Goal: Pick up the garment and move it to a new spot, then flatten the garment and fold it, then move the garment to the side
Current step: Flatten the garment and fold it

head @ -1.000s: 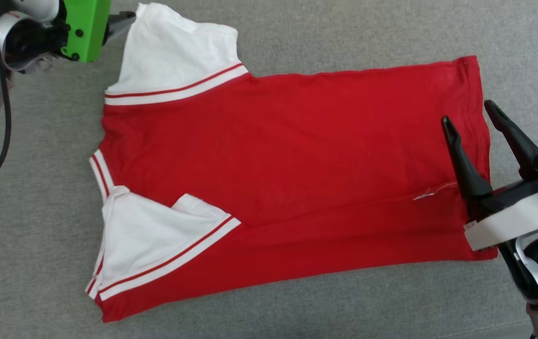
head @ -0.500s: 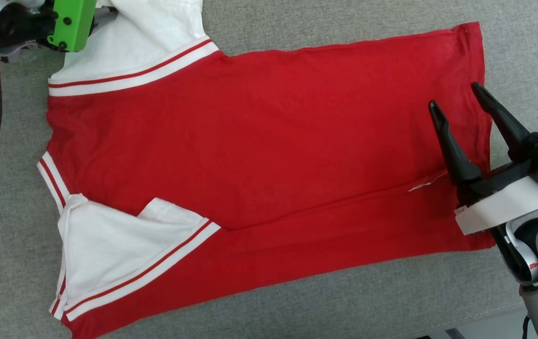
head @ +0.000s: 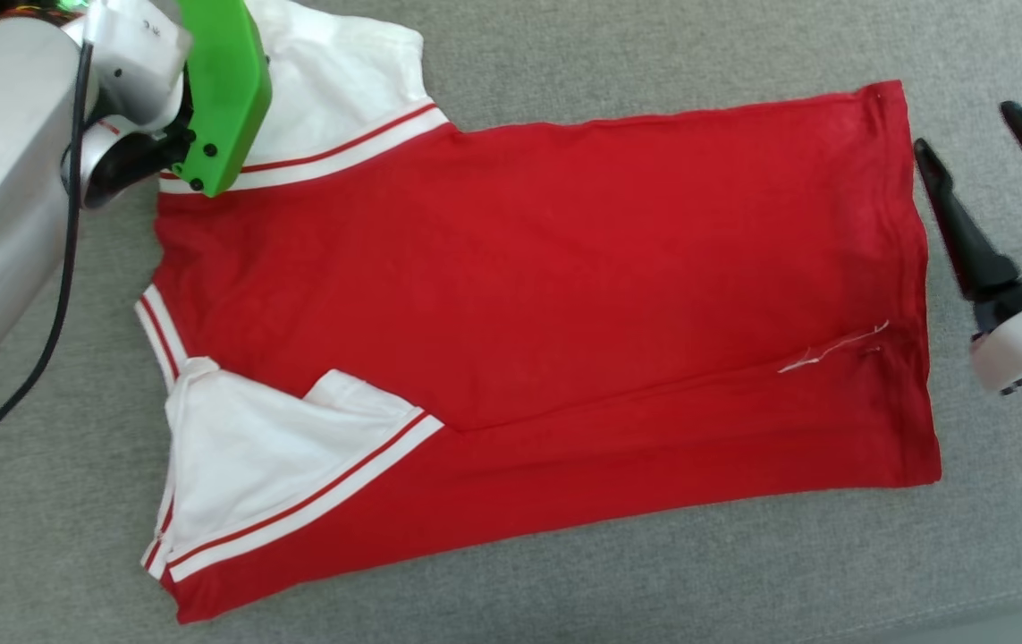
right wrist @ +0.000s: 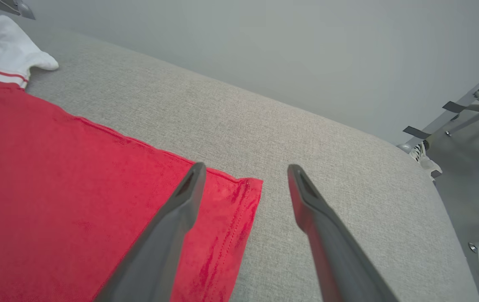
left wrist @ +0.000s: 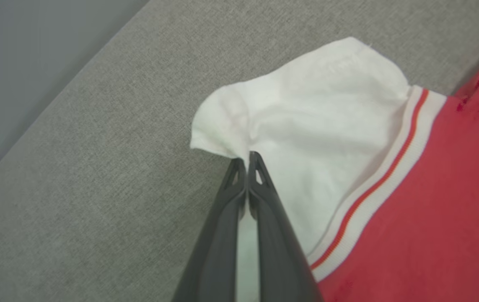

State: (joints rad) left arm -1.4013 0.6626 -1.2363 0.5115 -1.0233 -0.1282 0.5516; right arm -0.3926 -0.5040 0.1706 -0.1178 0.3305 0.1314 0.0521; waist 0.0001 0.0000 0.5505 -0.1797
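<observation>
Left wrist view — left hand (left wrist: 247, 158) pinches garment (left wrist: 327, 117).

Lab-like room, grey fabric table (head: 654, 572), metal stands (right wrist: 436, 121)

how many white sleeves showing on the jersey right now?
2. Far sleeve at the garment's far-left corner in the head view, left gripper jaws shut on its edge; near sleeve at the near-left corner, folded in over the red body.

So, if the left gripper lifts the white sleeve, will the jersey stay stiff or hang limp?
Probably limp: the sleeve puckers where the left gripper pinches it. The garment lies thin and flat, so likely light. It may drag on the grey upholstery.
</observation>
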